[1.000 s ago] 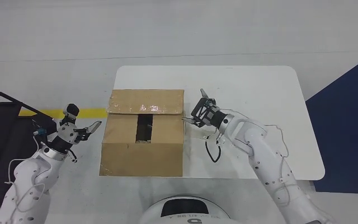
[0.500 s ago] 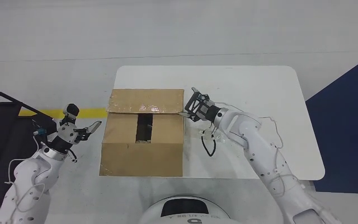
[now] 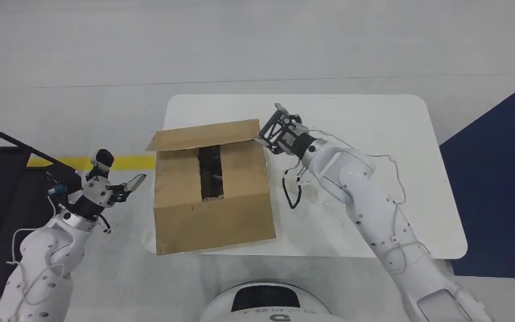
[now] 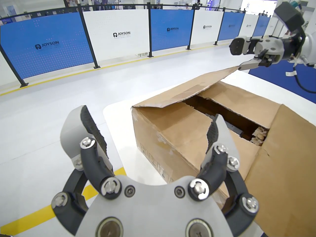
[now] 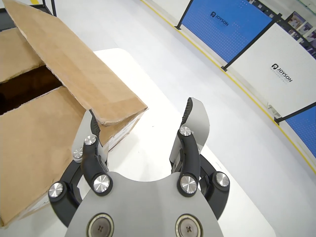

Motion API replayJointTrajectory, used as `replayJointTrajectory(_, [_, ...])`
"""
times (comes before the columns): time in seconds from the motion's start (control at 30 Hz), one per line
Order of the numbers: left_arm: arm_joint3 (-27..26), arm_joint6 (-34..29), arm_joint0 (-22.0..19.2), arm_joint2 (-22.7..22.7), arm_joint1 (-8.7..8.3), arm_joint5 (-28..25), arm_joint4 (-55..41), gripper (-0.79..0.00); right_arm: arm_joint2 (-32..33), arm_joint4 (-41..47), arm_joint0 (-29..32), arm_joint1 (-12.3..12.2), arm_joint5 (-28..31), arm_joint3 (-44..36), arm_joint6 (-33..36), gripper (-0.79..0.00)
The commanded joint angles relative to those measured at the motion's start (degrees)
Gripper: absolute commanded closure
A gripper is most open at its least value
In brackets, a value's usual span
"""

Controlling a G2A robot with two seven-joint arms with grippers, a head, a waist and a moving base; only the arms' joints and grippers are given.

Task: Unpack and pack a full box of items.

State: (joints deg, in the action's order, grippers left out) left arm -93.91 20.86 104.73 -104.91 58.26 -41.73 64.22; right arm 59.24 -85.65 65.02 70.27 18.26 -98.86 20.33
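Note:
A brown cardboard box (image 3: 213, 193) stands on the left half of the white table (image 3: 362, 129), turned slightly askew. Its far flap (image 3: 205, 135) is raised at one corner, and the two inner flaps leave a dark slot (image 3: 211, 173) between them. My right gripper (image 3: 273, 133) is open at that raised corner. In the right wrist view one finger (image 5: 95, 124) sits under the flap (image 5: 74, 57) corner. My left gripper (image 4: 150, 114) is open and holds nothing, off the table's left edge, apart from the box (image 4: 197, 129). Crumpled paper (image 4: 258, 134) shows in the slot.
A black cable (image 3: 290, 193) hangs from the right arm beside the box. A black rack (image 3: 16, 153) stands on the floor at far left, with a yellow floor line (image 3: 129, 161) by it. The table's right half is bare.
My right gripper moved toward the table's far side and raised the far flap's corner. The box turned and shifted a little. The left arm has not moved.

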Motion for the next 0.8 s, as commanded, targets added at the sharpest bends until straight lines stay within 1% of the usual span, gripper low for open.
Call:
replayJointTrajectory(0.0, [0.0,0.0,0.0,0.0,0.0,0.0,0.0,-0.785,-0.7,0.5,-2.0,0.4,-0.1,0.8,0.4,-0.73])
replayJointTrajectory(0.07, [0.0,0.0,0.0,0.0,0.0,0.0,0.0,-0.785,-1.0,1.1,-4.9,0.8,-0.6,2.7,0.7,-0.77])
replayJointTrajectory(0.1, [0.0,0.0,0.0,0.0,0.0,0.0,0.0,-0.785,-1.4,0.5,-6.4,1.1,-2.6,4.1,1.2,-0.785])
replayJointTrajectory(0.13, [0.0,0.0,0.0,0.0,0.0,0.0,0.0,-0.785,-2.3,-0.2,-8.0,1.6,-4.3,5.5,1.8,-0.785])
replayJointTrajectory(0.2, [0.0,0.0,0.0,0.0,0.0,0.0,0.0,-0.785,-4.1,0.7,-11.2,2.4,-4.8,8.8,1.9,-0.785])
replayJointTrajectory(0.33, [0.0,0.0,0.0,0.0,0.0,0.0,0.0,-0.785,-6.9,4.0,-17.8,4.3,-6.0,16.9,3.0,-0.785])
replayJointTrajectory(0.47, [0.0,0.0,0.0,0.0,0.0,0.0,0.0,-0.785,-9.9,8.8,-23.8,6.5,-7.7,26.5,6.1,-0.785])
replayJointTrajectory(0.67, [0.0,0.0,0.0,0.0,0.0,0.0,0.0,-0.785,-13.5,16.7,-30.3,9.8,-6.5,38.8,9.4,-0.785])
replayJointTrajectory(0.77, [0.0,0.0,0.0,0.0,0.0,0.0,0.0,-0.785,-15.0,19.6,-32.9,11.2,-5.7,43.8,13.6,-0.785])
